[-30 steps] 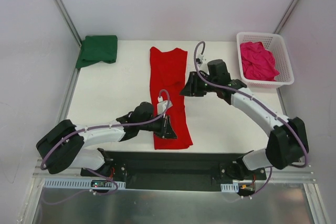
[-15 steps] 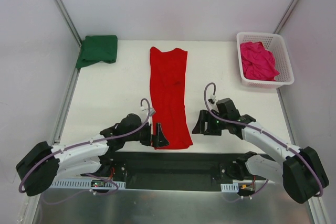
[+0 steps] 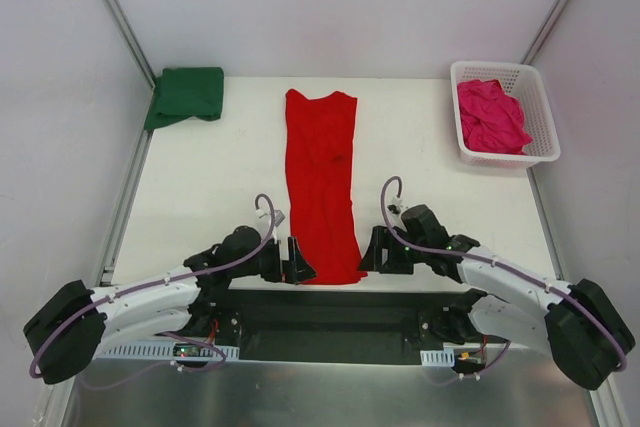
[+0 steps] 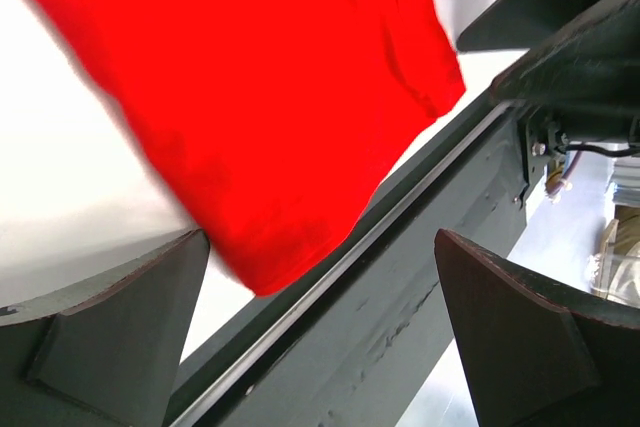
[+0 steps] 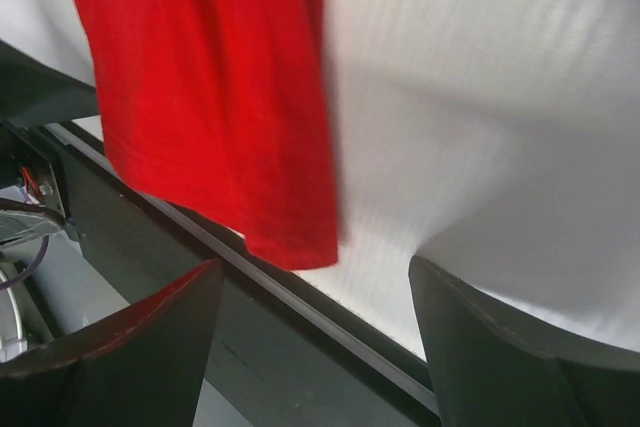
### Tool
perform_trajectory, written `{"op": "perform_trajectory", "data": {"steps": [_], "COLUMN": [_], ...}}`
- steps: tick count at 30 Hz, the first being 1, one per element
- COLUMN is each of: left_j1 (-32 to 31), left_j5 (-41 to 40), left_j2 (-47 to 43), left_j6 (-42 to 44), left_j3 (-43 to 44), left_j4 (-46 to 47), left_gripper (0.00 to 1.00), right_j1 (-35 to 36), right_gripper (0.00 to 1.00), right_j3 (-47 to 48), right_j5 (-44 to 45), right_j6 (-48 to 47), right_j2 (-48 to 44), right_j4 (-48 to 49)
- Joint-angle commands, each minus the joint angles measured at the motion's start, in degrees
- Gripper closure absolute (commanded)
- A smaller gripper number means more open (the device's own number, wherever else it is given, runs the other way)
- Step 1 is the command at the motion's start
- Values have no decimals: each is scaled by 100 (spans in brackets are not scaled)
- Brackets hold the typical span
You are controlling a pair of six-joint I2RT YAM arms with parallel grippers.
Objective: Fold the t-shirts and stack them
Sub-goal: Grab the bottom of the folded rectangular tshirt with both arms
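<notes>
The red t-shirt (image 3: 322, 182) lies flat as a long narrow strip running from the back of the table to its near edge. Its near end shows in the left wrist view (image 4: 270, 97) and the right wrist view (image 5: 210, 97). My left gripper (image 3: 299, 267) is open just left of the strip's near corner, with nothing between its fingers (image 4: 110, 337). My right gripper (image 3: 376, 251) is open just right of the near end, apart from the cloth. The green t-shirt (image 3: 186, 95) lies folded at the back left. The magenta-pink t-shirt (image 3: 491, 115) sits crumpled in the basket.
A white lattice basket (image 3: 537, 97) stands at the back right corner. The table's dark near rail (image 3: 330, 299) runs just below both grippers and shows under the fingers (image 5: 520, 347) in the right wrist view. Walls close in at left and right.
Both grippers have opened. Both arms pulled back toward the near edge and now flank the strip's near end. The red t-shirt lies as it did before.
</notes>
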Motion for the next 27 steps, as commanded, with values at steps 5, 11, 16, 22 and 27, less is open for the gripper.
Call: {"op": "perform_trajectory", "data": {"steps": [5,11,16,22,27], "left_j1": [-30,-30,-30,-30,-38], "left_j5": [151,187,168,221,274], "left_j2": [954,762,366,304,532], "left_j6": [42,69,104,104,165], "left_j3": [-117,-126,-144,-144,-74], "left_j4": [399,189,-163,-365,-356], "left_gripper": [1,1,1,6,30], "right_j1": [715,1041,1164,1313,1393], "right_gripper": [22,22,22,22,22], "right_j3": [34,104,60,-10,-80], "right_j5": [511,652,713,845,959], "right_j6": [603,735,805,858,911], "right_j2": [671,935,900,733,636], "right_j4": [853,1056,1012,845,704]}}
